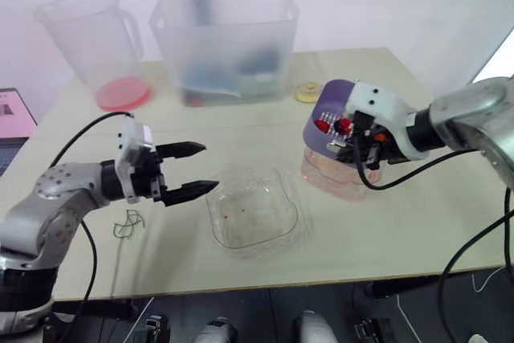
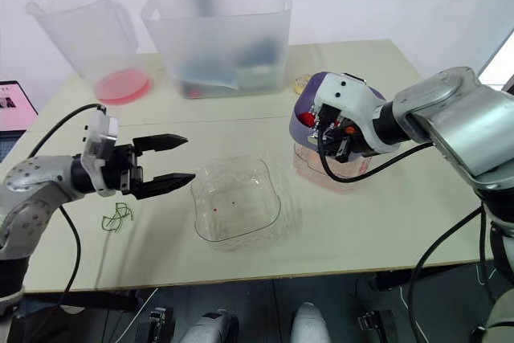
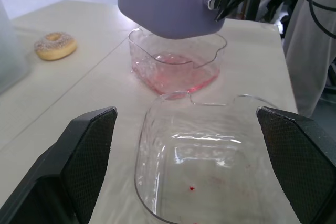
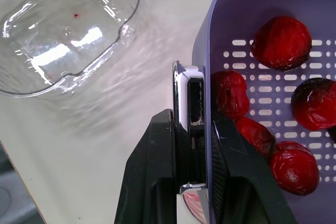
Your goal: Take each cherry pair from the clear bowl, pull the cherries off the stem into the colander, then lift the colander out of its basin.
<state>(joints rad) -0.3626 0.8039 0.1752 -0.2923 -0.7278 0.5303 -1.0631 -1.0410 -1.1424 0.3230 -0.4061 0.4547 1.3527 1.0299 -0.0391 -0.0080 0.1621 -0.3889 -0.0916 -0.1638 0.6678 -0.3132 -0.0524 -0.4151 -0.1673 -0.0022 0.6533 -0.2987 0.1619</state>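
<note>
The purple colander (image 1: 331, 100) hangs tilted just above its clear basin (image 1: 337, 178), which holds pink liquid. Several red cherries (image 4: 281, 43) lie in the colander. My right gripper (image 4: 191, 124) is shut on the colander's rim at its metal handle. The clear bowl (image 1: 253, 213) sits at the table's middle front with only tiny red specks inside. To the bowl's left, my left gripper (image 1: 197, 168) is open and holds nothing, its tips near the bowl's rim. Green stems (image 1: 128, 222) lie on the table beneath my left arm.
At the back stand a large translucent tub (image 1: 225, 42) and a clear pitcher (image 1: 88, 34) with pink liquid in the bottom. A small donut (image 1: 307, 91) lies behind the colander. A laptop (image 1: 12, 118) pokes in at the left edge.
</note>
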